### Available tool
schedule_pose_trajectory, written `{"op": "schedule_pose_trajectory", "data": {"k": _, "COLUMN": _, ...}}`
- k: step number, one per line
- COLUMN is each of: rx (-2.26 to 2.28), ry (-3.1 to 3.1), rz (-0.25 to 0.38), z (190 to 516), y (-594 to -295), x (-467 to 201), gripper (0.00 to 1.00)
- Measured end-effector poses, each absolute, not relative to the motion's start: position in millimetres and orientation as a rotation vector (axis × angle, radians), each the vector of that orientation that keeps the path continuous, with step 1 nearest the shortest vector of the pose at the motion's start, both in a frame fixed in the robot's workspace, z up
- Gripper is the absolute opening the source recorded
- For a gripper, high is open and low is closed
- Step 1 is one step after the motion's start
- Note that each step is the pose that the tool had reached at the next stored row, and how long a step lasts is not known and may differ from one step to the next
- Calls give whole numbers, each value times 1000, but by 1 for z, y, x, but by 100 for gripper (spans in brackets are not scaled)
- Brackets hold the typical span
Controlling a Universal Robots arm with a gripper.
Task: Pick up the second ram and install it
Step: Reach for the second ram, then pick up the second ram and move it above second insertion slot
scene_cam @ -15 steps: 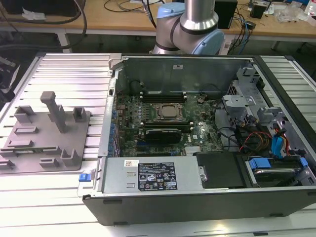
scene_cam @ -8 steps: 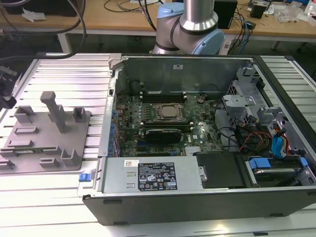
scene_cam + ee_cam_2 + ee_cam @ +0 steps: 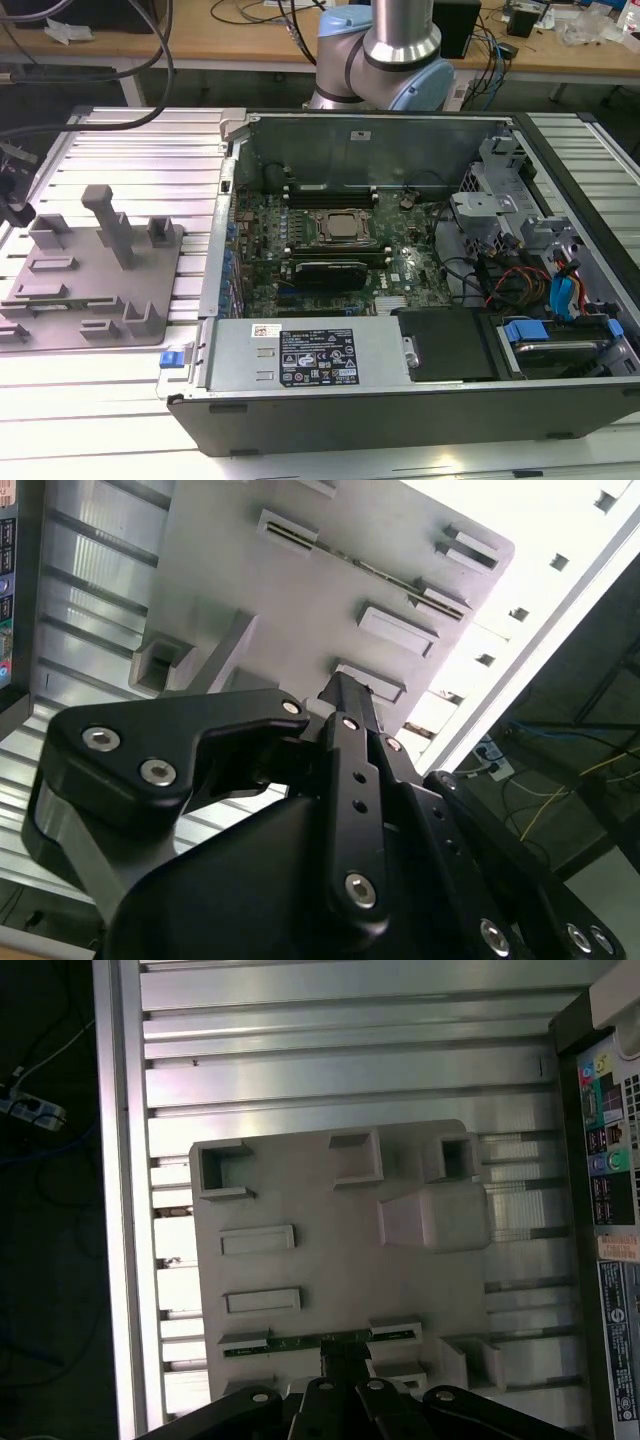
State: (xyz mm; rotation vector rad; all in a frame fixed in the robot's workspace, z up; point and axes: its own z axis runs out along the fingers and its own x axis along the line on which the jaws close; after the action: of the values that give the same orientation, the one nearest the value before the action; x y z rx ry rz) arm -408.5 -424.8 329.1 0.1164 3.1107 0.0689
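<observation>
Gripper (image 3: 345, 1362) (grip state unclear) hangs at second ram (image 3: 290, 1343) in gray fixture (image 3: 300, 1190).

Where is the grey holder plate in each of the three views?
Exterior view: the grey holder plate lies on the ribbed table, at the exterior view's left of the open computer case.
Second wrist view: the plate lies beyond the gripper.
First wrist view: the plate lies beside the computer case.
Shared landmark: the slanted post standing on the plate.
</observation>
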Motion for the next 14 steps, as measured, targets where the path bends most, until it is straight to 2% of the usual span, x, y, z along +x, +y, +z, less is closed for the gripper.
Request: {"op": "schedule_pose_trajectory", "data": {"k": 14, "rx": 43, "ry": 3114, "rz": 70, "z": 328, "y": -425, "x": -408, "gripper": 8}}
